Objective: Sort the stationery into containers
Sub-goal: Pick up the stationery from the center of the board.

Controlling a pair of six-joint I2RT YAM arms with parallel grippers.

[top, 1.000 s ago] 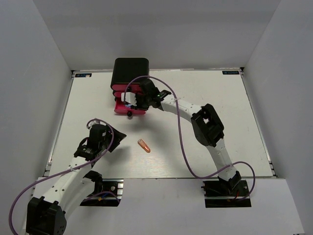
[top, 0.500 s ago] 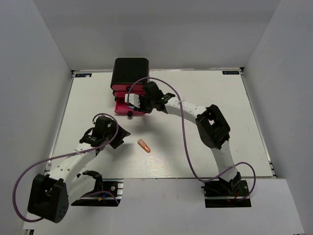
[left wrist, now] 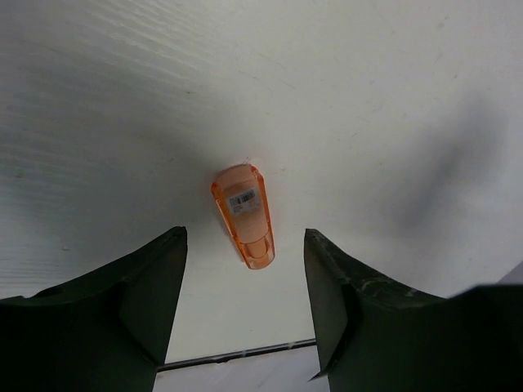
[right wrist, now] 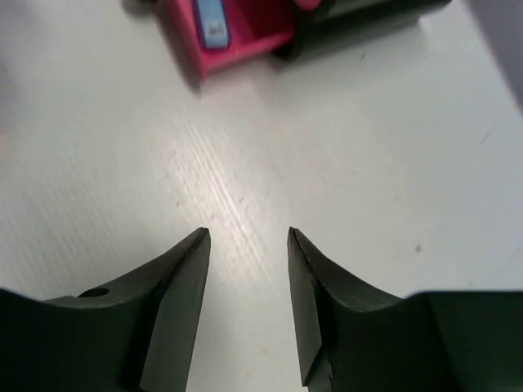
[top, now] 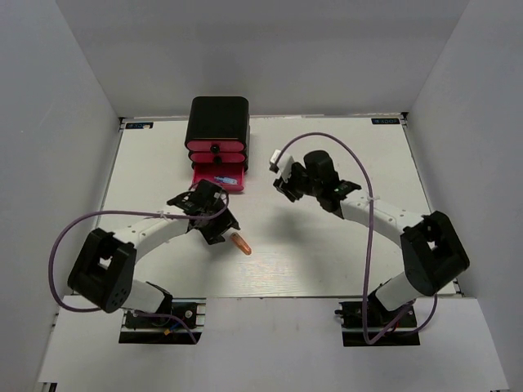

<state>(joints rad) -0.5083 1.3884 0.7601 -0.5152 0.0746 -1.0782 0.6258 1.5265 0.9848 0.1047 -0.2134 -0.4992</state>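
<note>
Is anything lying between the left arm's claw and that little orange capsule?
No. In the left wrist view, the open left gripper frames the translucent orange plastic capsule, with only bare white table surface between them.

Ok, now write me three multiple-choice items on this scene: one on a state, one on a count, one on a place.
1. The right gripper is:
A) open and empty
B) shut on a green piece
C) shut on a white block

2. How many drawers of the cabinet stand pulled out?
A) none
B) three
C) one

3. The orange capsule lies:
A) held off the table
B) on the table, in front of the left gripper
C) on top of the cabinet

Answers:
1 A: only bare table shows between its parted fingers.
2 C: only the bottom drawer juts out, with a blue piece inside.
3 B: the left wrist view shows it flat on the table between the open fingers.
</note>
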